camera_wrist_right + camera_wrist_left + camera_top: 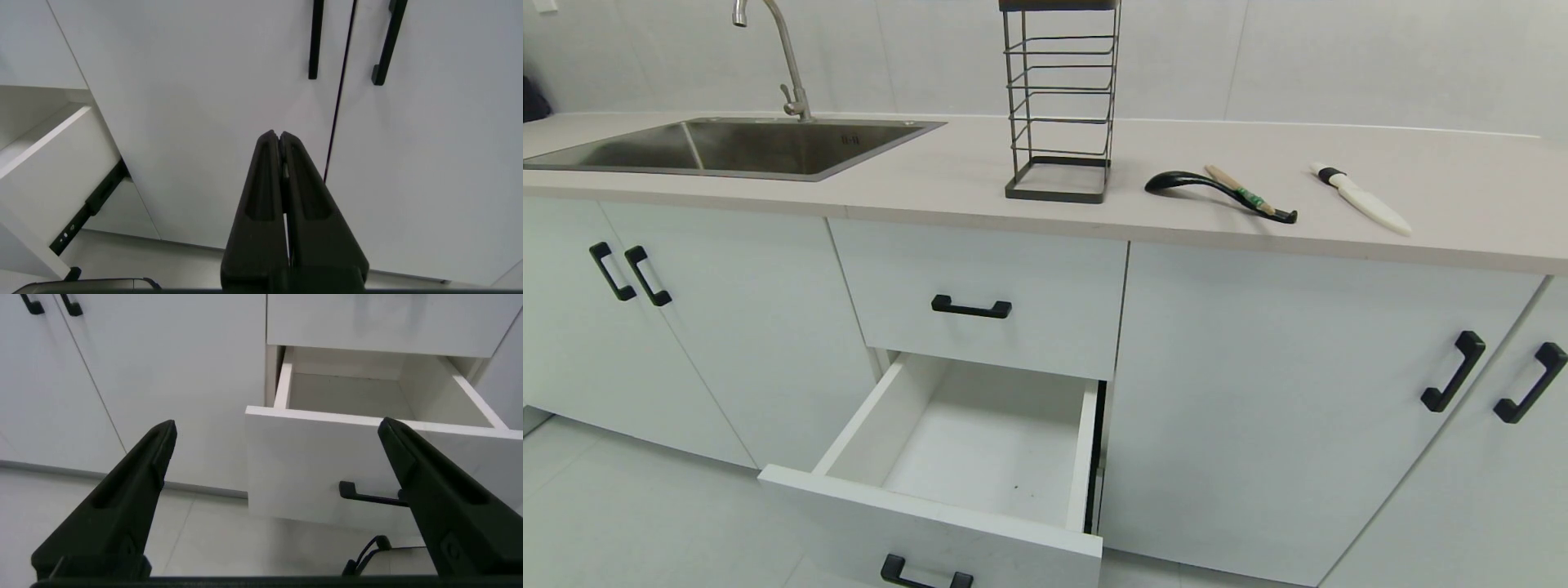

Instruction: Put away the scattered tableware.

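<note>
Pale countertop (931,192) over white cabinets is shown in the head view. At 3 o'clock from the wire rack (1059,98), a glossy black ladle (1217,189) is laid with its bowl toward 9 o'clock and its handle toward 4 o'clock. Wooden chopsticks (1240,190) with a green band are crossed over that handle. A white knife (1364,200) with a black collar is placed farther toward 3 o'clock, on a 10-to-4 axis. The open drawer (931,523) is located at 6 o'clock from the rack.

In the left wrist view, the left gripper (278,429) is spread wide before the drawer front.

In the right wrist view, the right gripper (279,139) is pressed closed, empty, before the cabinet doors (204,98). All tableware is judged nearer the right arm, above both grippers.
</note>
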`<state>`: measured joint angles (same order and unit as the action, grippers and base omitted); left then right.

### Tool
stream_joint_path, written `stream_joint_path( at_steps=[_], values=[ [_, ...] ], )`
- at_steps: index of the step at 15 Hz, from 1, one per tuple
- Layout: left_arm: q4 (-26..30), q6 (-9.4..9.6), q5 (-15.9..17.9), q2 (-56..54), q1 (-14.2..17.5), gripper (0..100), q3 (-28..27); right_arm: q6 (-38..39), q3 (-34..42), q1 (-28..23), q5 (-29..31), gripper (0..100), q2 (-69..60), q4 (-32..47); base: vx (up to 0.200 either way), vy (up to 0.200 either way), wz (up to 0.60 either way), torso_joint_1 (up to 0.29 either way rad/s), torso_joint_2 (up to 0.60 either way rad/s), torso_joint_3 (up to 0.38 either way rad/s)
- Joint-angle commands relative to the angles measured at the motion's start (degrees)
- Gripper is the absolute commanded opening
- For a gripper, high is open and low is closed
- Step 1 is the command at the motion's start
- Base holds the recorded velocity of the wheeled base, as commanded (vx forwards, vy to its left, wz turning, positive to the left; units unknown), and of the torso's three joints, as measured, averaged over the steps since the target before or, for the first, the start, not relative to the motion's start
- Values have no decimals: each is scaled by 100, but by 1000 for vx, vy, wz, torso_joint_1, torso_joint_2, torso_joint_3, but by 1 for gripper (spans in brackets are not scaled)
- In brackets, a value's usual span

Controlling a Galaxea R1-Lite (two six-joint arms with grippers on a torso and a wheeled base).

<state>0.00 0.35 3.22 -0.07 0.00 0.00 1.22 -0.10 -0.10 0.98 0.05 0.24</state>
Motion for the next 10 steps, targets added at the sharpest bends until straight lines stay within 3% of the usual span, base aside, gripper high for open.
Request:
stream_joint_path(
  at_steps=[1,4,7,10],
  values=[
    [0,-9,3,7,0,100,0,1,1,1,-1,0,4,2,0,0,0,0,0,0],
    [-9,0,3,7,0,100,0,1,1,1,-1,0,4,2,0,0,0,0,0,0],
    [0,0,-5,7,0,100,0,1,1,1,-1,0,4,2,0,-200,0,7,1,2],
    [0,-9,-5,7,0,100,0,1,1,1,-1,0,4,2,0,0,0,0,0,0]
  ],
)
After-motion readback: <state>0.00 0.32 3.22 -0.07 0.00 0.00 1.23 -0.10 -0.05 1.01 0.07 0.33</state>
